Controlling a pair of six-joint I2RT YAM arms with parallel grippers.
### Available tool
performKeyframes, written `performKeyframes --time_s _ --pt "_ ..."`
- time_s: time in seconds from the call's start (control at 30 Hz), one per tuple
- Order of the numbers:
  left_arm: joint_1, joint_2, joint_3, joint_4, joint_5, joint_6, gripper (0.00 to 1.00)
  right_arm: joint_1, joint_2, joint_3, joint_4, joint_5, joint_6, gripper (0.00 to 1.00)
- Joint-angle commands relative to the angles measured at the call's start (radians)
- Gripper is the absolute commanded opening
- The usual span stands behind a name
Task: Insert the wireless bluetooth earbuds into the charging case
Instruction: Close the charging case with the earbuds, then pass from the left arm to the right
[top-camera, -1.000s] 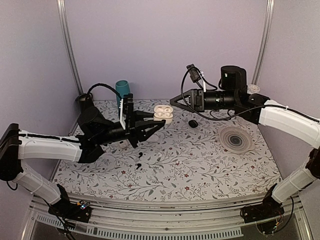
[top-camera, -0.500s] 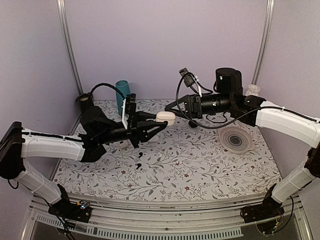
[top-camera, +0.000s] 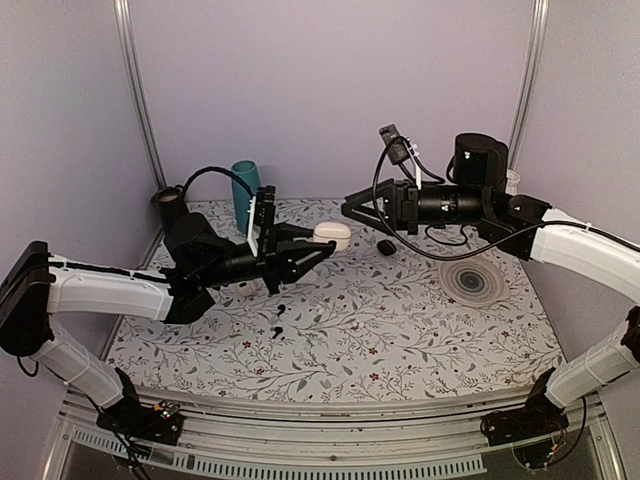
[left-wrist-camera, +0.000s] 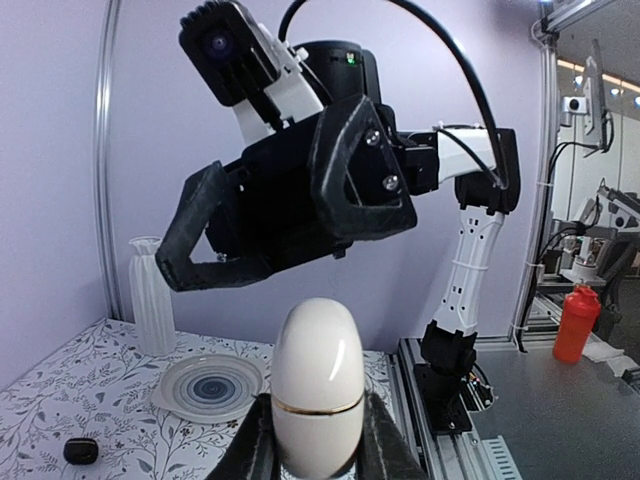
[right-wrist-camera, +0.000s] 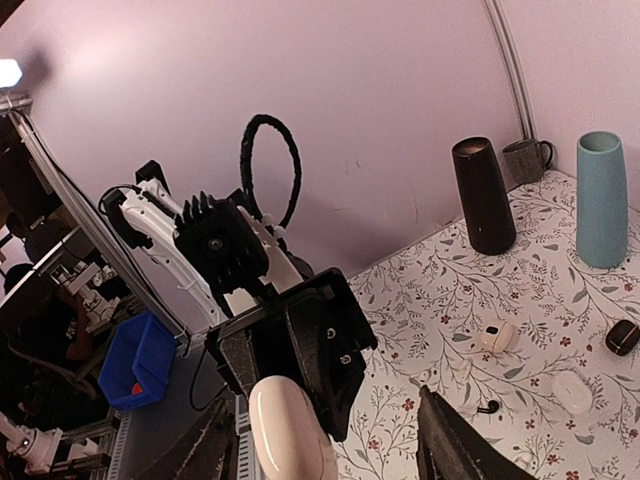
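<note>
1. Lilac walls close in a tabletop (top-camera: 420, 340) covered with a floral-print cloth of grey sprigs and small red blossoms.
2. Left jaws are clamped on the small glossy white rounded plastic charging case (top-camera: 332, 235) and hold it in the air above the far middle of the tabletop. Its lid is closed, and a thin seam rings it in the left wrist view.
3. Right jaws stand spread apart and grip nothing. They hover just beside the case on its far right side, and in the right wrist view the case shows between the two black fingers (right-wrist-camera: 445, 440).
4. A tall teal cylindrical vase (top-camera: 245, 180) and a tall black cylinder (right-wrist-camera: 483, 195) stand at the far left edge.
5. A black pebble-shaped case (top-camera: 386, 246) lies on the cloth to the right of the white case, near a grey round plate with concentric rings (top-camera: 470, 278).
6. Two tiny dark bits (top-camera: 279, 310) lie on the cloth below the left arm — too small to identify.
</note>
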Motion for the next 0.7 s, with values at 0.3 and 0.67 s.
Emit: performKeyframes --time_s 0.3,0.67 --pt "0.025 0.003 0.041 -0.001 -0.003 -0.087 0.00 0.001 -0.090 -0.153 0.200 0.039 -0.023 0.71" --pt "0.026 0.046 0.063 0.062 0.027 -0.240 0.00 0.008 -0.049 -0.195 0.340 -0.046 0.039 0.61"
